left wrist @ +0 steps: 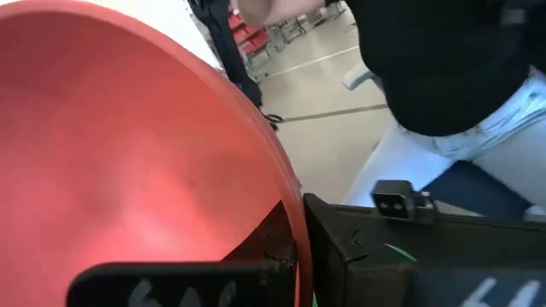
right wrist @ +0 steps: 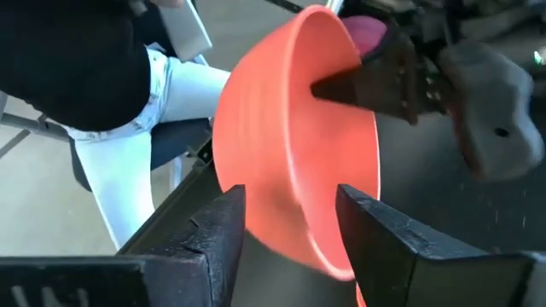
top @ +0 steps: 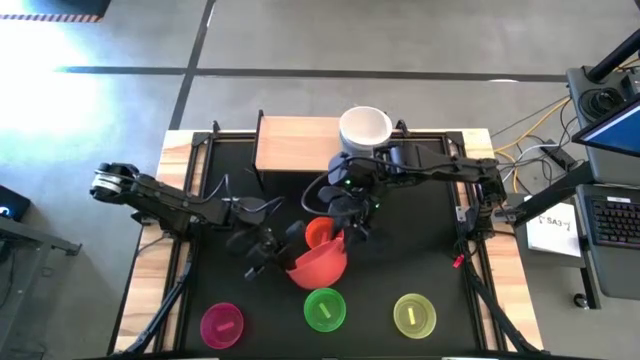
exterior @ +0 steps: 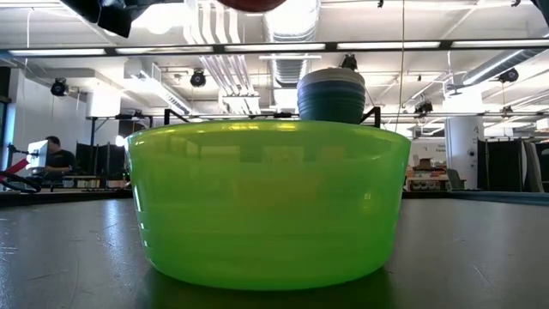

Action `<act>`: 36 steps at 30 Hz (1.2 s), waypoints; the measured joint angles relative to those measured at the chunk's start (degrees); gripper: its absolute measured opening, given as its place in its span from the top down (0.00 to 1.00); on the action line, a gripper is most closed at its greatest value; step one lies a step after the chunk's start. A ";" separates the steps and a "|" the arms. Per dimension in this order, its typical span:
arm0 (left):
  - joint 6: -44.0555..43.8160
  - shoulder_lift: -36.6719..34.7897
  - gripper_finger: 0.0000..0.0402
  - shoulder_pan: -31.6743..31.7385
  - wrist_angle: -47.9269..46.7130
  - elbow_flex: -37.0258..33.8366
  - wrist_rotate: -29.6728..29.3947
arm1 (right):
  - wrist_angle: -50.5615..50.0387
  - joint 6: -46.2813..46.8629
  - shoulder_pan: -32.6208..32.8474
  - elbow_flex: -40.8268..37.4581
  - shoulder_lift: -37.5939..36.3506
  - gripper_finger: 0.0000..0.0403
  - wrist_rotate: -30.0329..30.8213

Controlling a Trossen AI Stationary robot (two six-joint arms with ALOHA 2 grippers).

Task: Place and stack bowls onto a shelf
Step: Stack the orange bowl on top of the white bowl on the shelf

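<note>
My left gripper (top: 292, 252) is shut on a large red bowl (top: 320, 265), which is tilted and lifted over the mat's middle. My right gripper (top: 350, 226) is open just beyond the bowl, its fingers (right wrist: 220, 228) on either side of the bowl's wall (right wrist: 281, 153). A small orange-red bowl (top: 318, 232) shows beside the red one, partly hidden. White, teal and blue-grey bowls (top: 365, 128) stand stacked on the right end of the shelf (top: 295, 143). Magenta (top: 222, 324), green (top: 325, 308) and yellow-green (top: 414, 314) bowls sit upright along the mat's near edge. My left gripper pinches the red bowl's rim (left wrist: 286, 213), one finger inside the bowl (left wrist: 171, 281) and one outside (left wrist: 367, 256), coming level from the table's left. The bowl is lifted clear and tipped on its side. My right gripper: I cannot tell whether its open fingers touch the bowl.
The shelf's left half (top: 285, 145) is bare wood. The green bowl (exterior: 266, 202) fills the low view, with the shelf stack (exterior: 330, 94) behind it. A person in light trousers (right wrist: 153, 94) sits beyond the table's near side. A desk with a keyboard (top: 610, 215) stands to the right.
</note>
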 joint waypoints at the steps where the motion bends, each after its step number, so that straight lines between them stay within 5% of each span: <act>1: 0.69 0.00 1.00 0.03 0.74 0.00 0.00 | 0.64 0.10 0.28 0.00 0.00 0.57 -0.12; 9: 7.27 0.09 1.00 0.07 3.25 0.00 -5.78 | 2.91 0.18 2.29 -0.02 0.00 0.58 -4.99; 27: 12.70 0.20 1.00 0.09 7.00 0.00 -6.83 | 6.10 -0.58 3.64 -0.39 -0.02 0.74 -7.04; 36: 8.84 0.26 0.82 0.23 12.87 -0.04 -7.89 | 4.39 0.68 3.97 -0.47 -0.13 0.91 -9.05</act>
